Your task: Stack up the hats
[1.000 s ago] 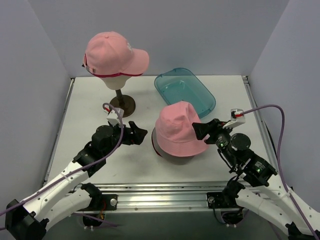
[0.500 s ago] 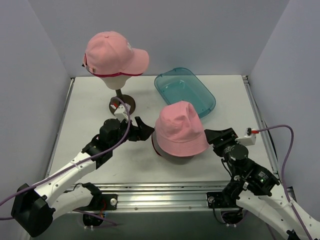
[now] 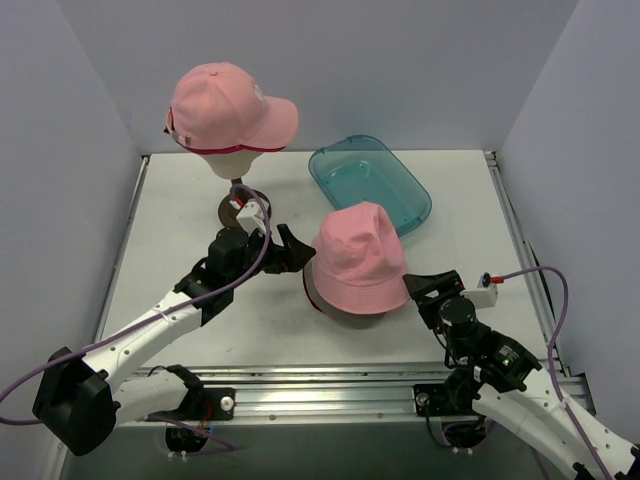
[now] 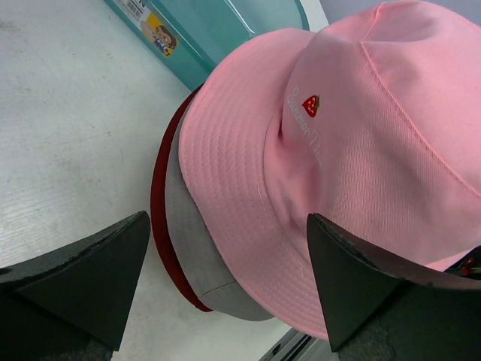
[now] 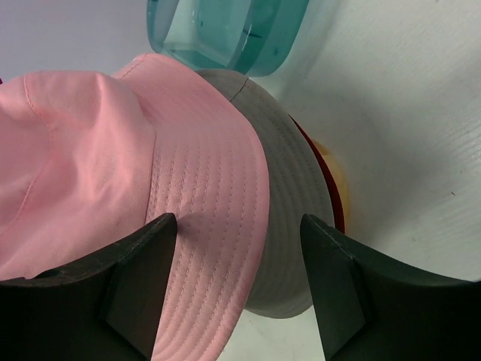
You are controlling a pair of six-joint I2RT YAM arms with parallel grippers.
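Observation:
A pale pink bucket hat [image 3: 360, 258] sits on a dark red hat showing grey [image 3: 314, 292] at the table's middle. In the left wrist view the pink brim [image 4: 248, 195] overlaps the grey and red brim [image 4: 184, 226]. My left gripper [image 3: 294, 250] is open at the stack's left side, its fingers straddling the brims [image 4: 225, 226]. My right gripper [image 3: 426, 286] is open at the stack's near right, its jaws either side of the pink and grey brims [image 5: 239, 222]. A pale pink peaked cap [image 3: 225, 105] rests on the cream head form [image 3: 236, 165], a magenta edge [image 3: 250, 150] under it.
A clear teal tray [image 3: 372, 185] lies behind the stack, close to the bucket hat, and shows in both wrist views [image 4: 195, 30] [image 5: 225, 30]. The head form's round stand base [image 3: 246, 210] is just behind my left gripper. Grey walls close in the table.
My left arm has reached forward and right up to the hat stack. My right gripper has pulled back toward the near edge, swung to the stack's near right and opened a little wider.

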